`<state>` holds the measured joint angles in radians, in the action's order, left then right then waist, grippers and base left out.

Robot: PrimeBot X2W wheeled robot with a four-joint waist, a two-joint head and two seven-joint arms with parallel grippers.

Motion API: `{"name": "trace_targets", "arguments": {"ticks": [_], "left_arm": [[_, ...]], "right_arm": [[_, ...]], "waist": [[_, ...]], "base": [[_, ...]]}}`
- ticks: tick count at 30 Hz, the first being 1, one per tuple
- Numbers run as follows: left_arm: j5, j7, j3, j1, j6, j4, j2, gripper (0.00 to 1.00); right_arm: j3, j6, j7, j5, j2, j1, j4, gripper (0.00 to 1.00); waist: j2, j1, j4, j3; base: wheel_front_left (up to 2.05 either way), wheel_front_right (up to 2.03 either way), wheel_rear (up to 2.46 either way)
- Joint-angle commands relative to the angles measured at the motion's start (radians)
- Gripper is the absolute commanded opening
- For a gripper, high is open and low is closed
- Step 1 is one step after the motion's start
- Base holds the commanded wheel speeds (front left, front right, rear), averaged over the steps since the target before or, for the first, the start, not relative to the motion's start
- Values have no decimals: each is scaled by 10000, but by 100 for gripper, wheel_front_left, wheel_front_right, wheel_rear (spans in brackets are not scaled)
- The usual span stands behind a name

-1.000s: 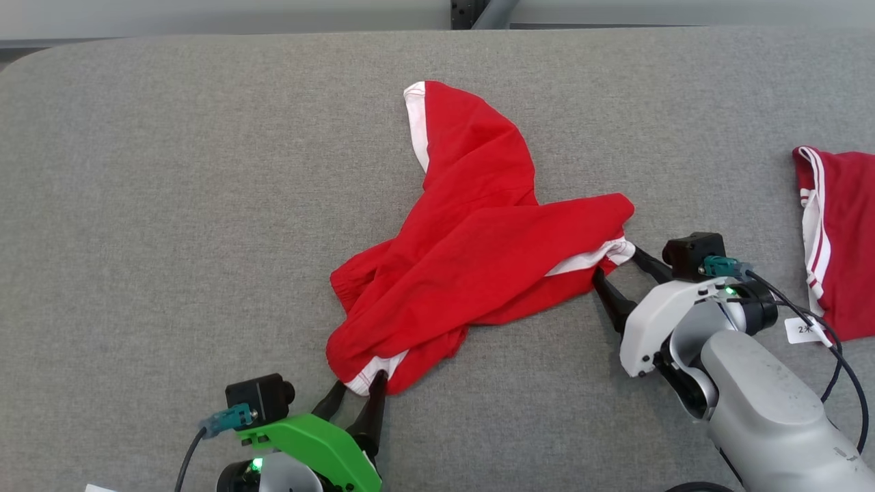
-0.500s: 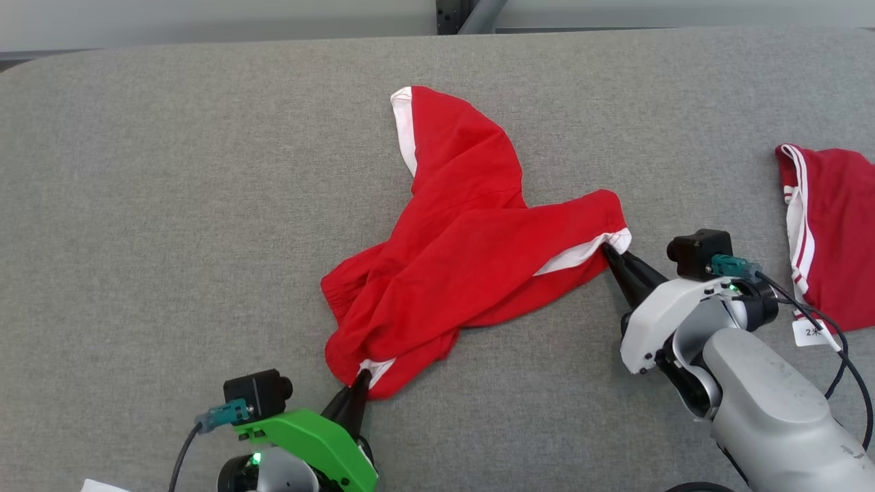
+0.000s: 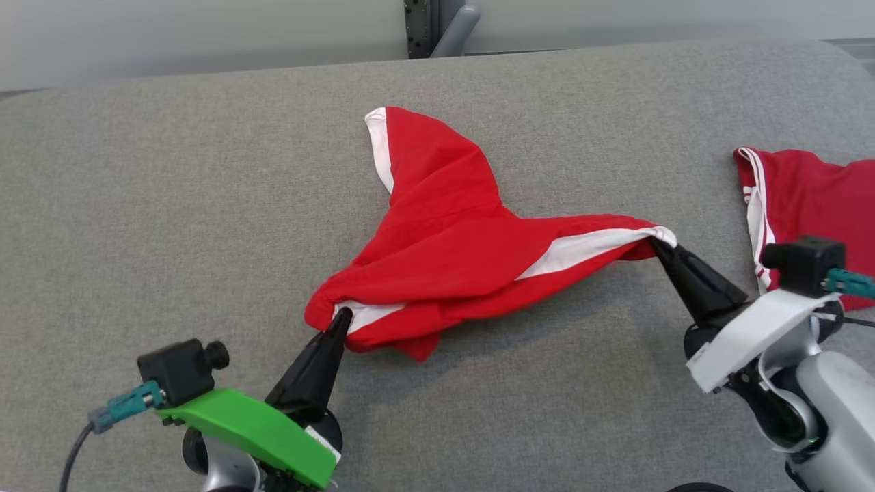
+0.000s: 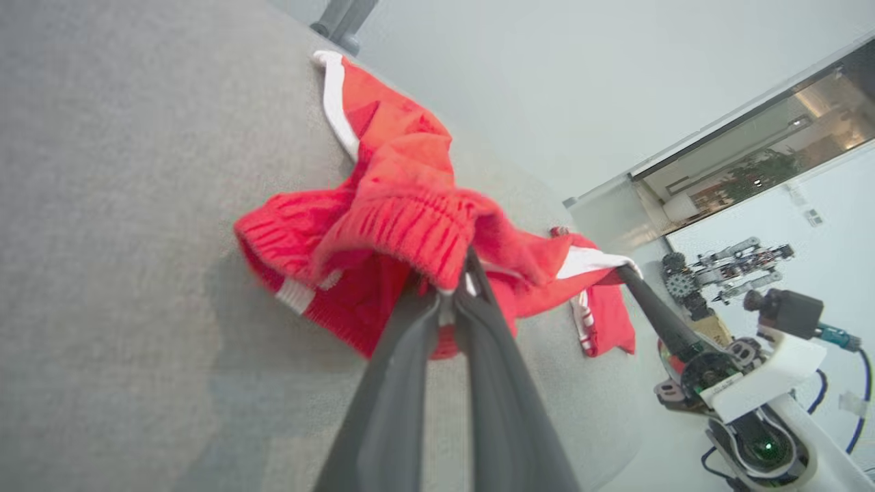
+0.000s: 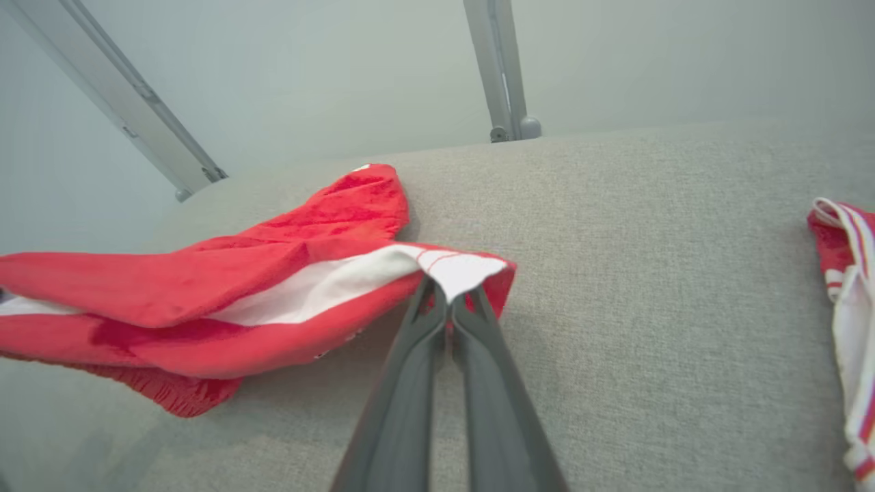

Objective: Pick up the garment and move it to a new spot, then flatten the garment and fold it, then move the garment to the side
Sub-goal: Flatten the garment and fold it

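The left gripper (image 3: 340, 319) is pinched closed on a bunched edge of the red shorts (image 3: 451, 249), next to the ribbed waistband and a strip of white trim. The right gripper (image 3: 662, 240) is clamped on the white-trimmed corner at the opposite end. Between them the shorts hang stretched and partly raised above the grey padded table (image 3: 171, 205), with a shadow under the near edge. One leg trails away across the cloth surface toward the far side.

Each grip looks like a small bite taken at the very fingertips. If the arms pull apart harder or lift fast, the thin corner in the right fingers could slip free. The shorts would then swing from one gripper and fall in a heap. The trailing leg may drag and tuck under itself as the shorts are carried, leaving a crease to undo before flattening. A second red garment (image 3: 806, 198) lies just beside the right arm, so a move that way could sweep it or land the shorts on top of it.

In the left wrist view the cloth drapes over the fingertips, so how many layers they hold is unclear. The underside of the shorts is hidden, and the second garment is cut off by the right edge of the head view.
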<state>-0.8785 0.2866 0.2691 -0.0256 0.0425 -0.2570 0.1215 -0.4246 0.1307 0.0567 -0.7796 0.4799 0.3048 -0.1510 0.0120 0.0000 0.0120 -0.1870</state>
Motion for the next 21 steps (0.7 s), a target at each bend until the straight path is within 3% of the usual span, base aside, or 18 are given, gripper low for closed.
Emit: {"name": "trace_targets", "arguments": {"ticks": [1, 6, 11, 16, 21], "left_arm": [[-207, 136, -68, -152, 37, -545, 124, 0], [-819, 642, -370, -329, 204, -2522, 329, 0], [-1579, 1407, -668, 307, 325, -3950, 621, 0], [-2311, 2558, -1153, 2110, 587, -3829, 1180, 0], [-2142, 3840, -1416, 6191, 1134, -1612, 1866, 0]], "right_arm": [[277, -1, -204, -304, 248, -337, 657, 0], [1653, -1, -1072, -1461, 1144, -1323, 3389, 0], [3435, 0, -1737, -2517, 1645, -1532, 5153, 0], [4276, -1, -2428, -2747, 1821, -466, 5479, 0], [4025, -1, -3210, -2014, 1307, 2717, 4164, 0]], "waist": [[-120, 0, 180, 102], [-120, 0, 390, 105], [-120, 0, 456, -246], [-120, 0, 351, -943], [-120, 0, 205, -2183]], "base": [[0, 0, 0], [0, 0, 0], [0, 0, 0], [0, 0, 0], [0, 0, 0]]}}
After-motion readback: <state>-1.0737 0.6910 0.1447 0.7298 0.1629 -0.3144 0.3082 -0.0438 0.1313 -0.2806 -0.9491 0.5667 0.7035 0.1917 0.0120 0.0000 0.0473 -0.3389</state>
